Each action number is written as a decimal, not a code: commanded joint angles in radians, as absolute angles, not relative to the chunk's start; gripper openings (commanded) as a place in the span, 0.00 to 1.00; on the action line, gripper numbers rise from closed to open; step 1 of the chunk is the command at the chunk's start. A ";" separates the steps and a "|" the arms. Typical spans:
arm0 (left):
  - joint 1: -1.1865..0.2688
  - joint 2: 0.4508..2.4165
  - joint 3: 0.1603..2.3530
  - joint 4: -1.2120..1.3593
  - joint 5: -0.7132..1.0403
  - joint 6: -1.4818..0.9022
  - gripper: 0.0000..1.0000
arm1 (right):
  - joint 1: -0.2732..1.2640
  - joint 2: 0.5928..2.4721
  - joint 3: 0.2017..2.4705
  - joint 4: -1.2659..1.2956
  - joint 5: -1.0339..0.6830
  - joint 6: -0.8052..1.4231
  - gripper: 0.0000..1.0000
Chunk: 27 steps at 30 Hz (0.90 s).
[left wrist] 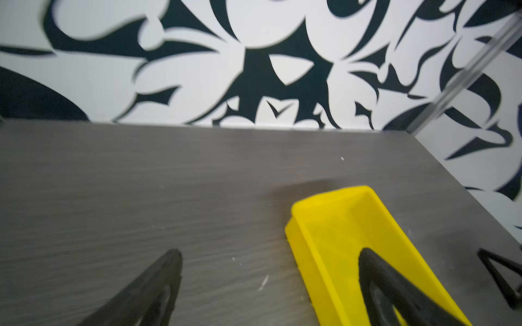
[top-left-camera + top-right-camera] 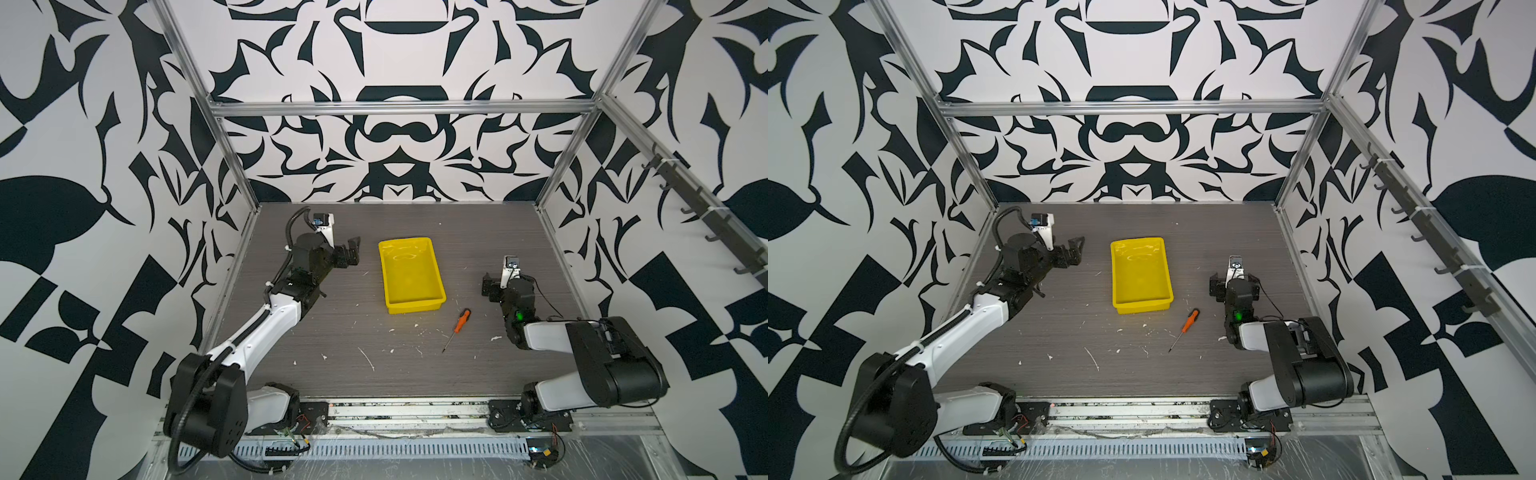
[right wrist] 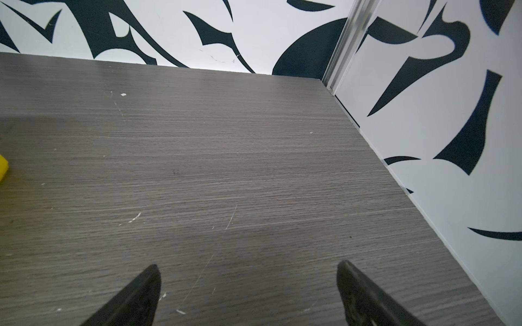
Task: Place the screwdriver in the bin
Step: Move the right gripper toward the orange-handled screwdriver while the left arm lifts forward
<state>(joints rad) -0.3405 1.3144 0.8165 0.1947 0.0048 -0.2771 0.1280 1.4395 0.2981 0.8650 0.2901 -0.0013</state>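
The screwdriver [image 2: 460, 322] [image 2: 1189, 321], with an orange handle and a thin dark shaft, lies flat on the grey table just in front of the bin's right front corner. The yellow bin [image 2: 415, 307] [image 2: 1142, 308] stands mid-table and looks empty; its side wall [image 1: 310, 254] shows in the left wrist view and one corner [image 3: 2, 166] in the right wrist view. My left gripper [image 2: 353, 250] [image 2: 1075, 249] [image 1: 271, 251] hovers open left of the bin's far end, holding nothing. My right gripper [image 2: 505, 280] [image 2: 1233, 279] [image 3: 248, 265] is open and empty, right of the bin and behind the screwdriver.
Small white scraps [image 2: 368, 359] litter the front half of the table. Patterned walls with aluminium posts [image 2: 561, 158] close in the back and both sides. A metal rail [image 2: 415, 409] carrying both arm bases runs along the front edge.
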 commanded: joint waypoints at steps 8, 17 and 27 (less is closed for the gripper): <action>-0.351 1.286 0.799 -0.039 0.024 -0.376 1.00 | 0.135 1.151 0.441 0.378 0.353 0.019 1.00; -0.347 1.092 0.604 0.029 -0.203 -0.595 1.00 | 0.112 0.979 0.635 -0.277 0.467 0.658 1.00; -0.347 1.252 0.659 0.034 -0.048 -0.659 1.00 | 0.038 1.050 0.685 -0.311 0.258 0.805 1.00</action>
<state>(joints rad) -0.3489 1.2209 0.6243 0.0269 -0.1005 -0.6197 0.0536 1.0462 0.6292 -0.2398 0.3119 0.7452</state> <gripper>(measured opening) 0.997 0.998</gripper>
